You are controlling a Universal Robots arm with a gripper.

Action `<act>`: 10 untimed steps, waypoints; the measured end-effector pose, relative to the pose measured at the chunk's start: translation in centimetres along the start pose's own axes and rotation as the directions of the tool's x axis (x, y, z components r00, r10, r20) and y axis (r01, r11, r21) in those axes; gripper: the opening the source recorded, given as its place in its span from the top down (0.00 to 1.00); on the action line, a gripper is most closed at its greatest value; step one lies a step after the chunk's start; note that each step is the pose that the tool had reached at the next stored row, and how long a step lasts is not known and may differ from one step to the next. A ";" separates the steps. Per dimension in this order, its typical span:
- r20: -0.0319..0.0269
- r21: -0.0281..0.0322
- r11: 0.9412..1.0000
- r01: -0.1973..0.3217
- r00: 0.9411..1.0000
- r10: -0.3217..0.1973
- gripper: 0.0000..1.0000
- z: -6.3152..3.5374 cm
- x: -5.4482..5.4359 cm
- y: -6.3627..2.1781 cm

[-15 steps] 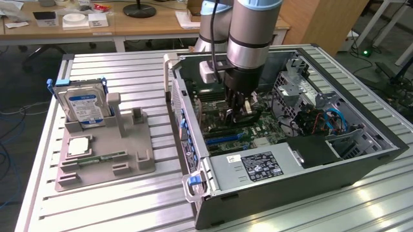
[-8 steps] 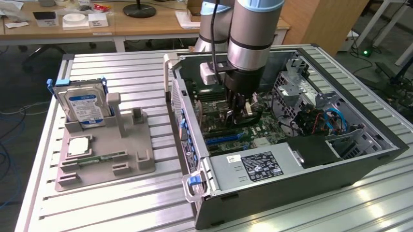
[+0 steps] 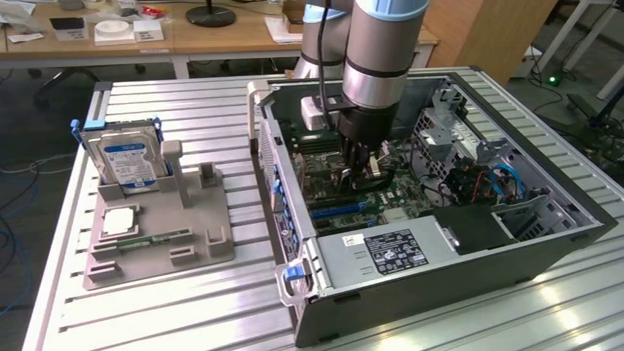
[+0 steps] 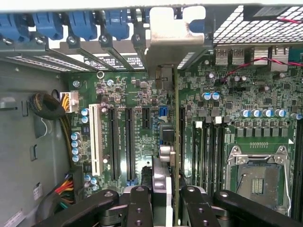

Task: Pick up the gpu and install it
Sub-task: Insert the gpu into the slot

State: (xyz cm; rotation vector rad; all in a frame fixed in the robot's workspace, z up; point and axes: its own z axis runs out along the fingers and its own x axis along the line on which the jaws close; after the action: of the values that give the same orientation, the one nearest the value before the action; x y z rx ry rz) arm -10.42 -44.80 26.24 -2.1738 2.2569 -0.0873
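Observation:
My gripper [image 4: 164, 201] is shut on the gpu [image 4: 176, 137], which I see edge-on as a thin green board running away from the fingers [image 4: 138, 205]. Its silver bracket [image 4: 173, 40] stands at the rear slot openings of the case. The card hangs over the motherboard [image 4: 137, 94], in line with the black expansion slots [image 4: 129, 142]; whether it sits in a slot I cannot tell. In the exterior view my gripper [image 3: 361, 164] reaches down inside the open computer case [image 3: 546, 241], with the card mostly hidden behind it.
Beside the case, a grey holder [image 3: 161, 252] carries a silver hard drive with a blue label [image 3: 125, 157], a processor chip [image 3: 117, 221] and a memory stick [image 3: 156, 238]. Inside the case are the power supply [image 3: 390, 252], the processor socket [image 4: 258, 179] and cable bundles [image 4: 49, 106].

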 end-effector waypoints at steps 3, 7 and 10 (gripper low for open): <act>0.000 0.000 1.000 0.000 1.000 0.000 0.72 0.18 0.0 0.02; 0.000 0.000 1.000 0.000 1.000 0.000 0.72 0.41 0.1 0.20; 0.000 0.000 1.000 0.000 1.000 0.000 0.72 0.56 0.2 0.35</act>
State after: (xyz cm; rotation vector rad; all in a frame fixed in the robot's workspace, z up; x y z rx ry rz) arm -10.76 -44.98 25.66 -2.1737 2.2567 -0.0873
